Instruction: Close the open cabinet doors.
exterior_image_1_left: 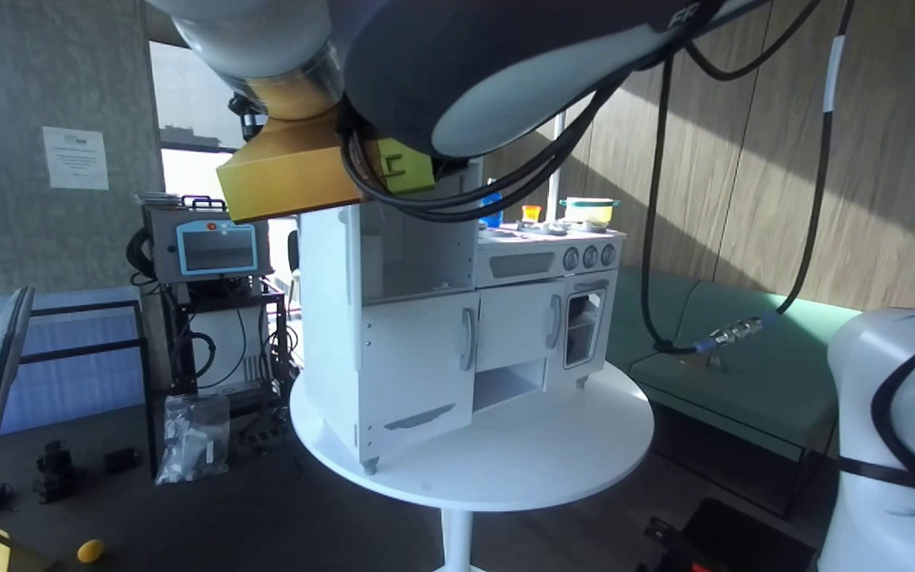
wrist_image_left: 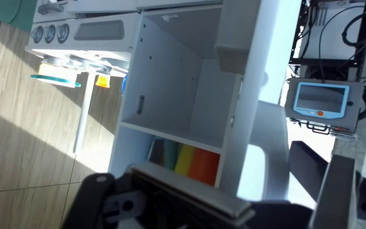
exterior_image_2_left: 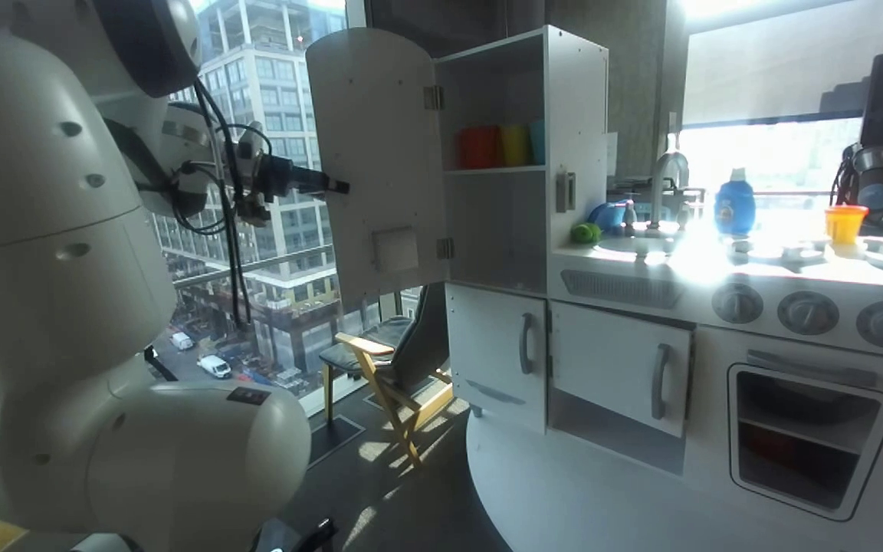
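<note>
Cabinet doors [exterior_image_2_left: 384, 157]: two white panels, hung one above the other on the front of the tall white cabinet [exterior_image_2_left: 576, 130].
Upper door [exterior_image_2_left: 388, 146]: swung wide out, long axis upright, inner face shown in an exterior view. Free edge is placed at the gripper [wrist_image_left: 259, 178]; opposite edge is fixed to the cabinet. Task is judged unfinished while this panel is out.
Lower door [exterior_image_2_left: 497, 349]: seated in its frame in both exterior views. Judged shut; a slight gap can't be ruled out.
Gripper: aimed at the cabinet, just at that free edge. From it, the upper door is found straight ahead, reaching away toward the cabinet. Nothing is seen pinched.
Fingers [wrist_image_left: 191, 190]: spread wide. In the wrist view the panel is seen nearly edge-on in the gap between them, closer to the finger on the inner-face side. Edge is likely straddled; contact cannot be told.
Hinges [exterior_image_2_left: 434, 97]: two, set at the cabinet's side, well apart from the gripper. Next move is judged to turn on this line: free edge is to be swung round it toward the cabinet's front. Pressure is best applied to the outer face; if the inner face is pressed instead, the door may be driven further out.
</note>
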Robot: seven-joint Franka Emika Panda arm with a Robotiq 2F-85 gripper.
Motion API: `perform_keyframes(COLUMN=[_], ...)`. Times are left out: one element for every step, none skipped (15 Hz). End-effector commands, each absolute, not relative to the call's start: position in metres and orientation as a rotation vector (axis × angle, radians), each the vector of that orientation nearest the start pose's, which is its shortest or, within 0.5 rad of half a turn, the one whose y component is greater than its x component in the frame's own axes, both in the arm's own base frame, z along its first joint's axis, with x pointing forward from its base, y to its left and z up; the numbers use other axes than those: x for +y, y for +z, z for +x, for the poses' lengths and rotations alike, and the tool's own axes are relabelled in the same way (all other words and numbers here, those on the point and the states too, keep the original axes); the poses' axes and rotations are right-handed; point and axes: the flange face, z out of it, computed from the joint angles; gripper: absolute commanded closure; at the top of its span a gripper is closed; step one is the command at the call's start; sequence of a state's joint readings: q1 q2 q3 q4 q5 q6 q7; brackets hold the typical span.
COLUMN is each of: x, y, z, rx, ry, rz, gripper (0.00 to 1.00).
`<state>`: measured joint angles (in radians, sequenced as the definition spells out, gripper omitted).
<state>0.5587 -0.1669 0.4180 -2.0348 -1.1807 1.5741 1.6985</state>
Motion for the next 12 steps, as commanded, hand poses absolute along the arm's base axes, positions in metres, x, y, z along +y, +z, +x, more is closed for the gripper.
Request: perform_keyframes(x=[0.294,0.278,0.260,0.244,0.226,0.208,0.190,0.171,0.153,0.136,0.120,0.105], y=[0.566,0.566,0.568,0.569,0.570,0.572,0.573,0.575,0.577,0.580,0.584,0.585], z=[0.316,0.313,0.317,0.317,0.320,0.323,0.329,0.337,0.347,0.358,0.370,0.383], rx=[-0.702,-0.743,-0.786,-0.826,-0.868,-0.904,-0.943,-0.976,-1.013,-1.045,-1.057,-1.065], ry=[1.417,1.398,1.364,1.342,1.318,1.301,1.278,1.264,1.256,1.258,1.276,1.286], rz=[2.046,2.031,2.027,2.017,2.012,2.005,1.992,1.979,1.969,1.971,1.978,1.998], gripper=[0.00,0.00,0.00,0.00,0.00,0.00,0.00,0.00,0.00,0.00,0.00,0.00])
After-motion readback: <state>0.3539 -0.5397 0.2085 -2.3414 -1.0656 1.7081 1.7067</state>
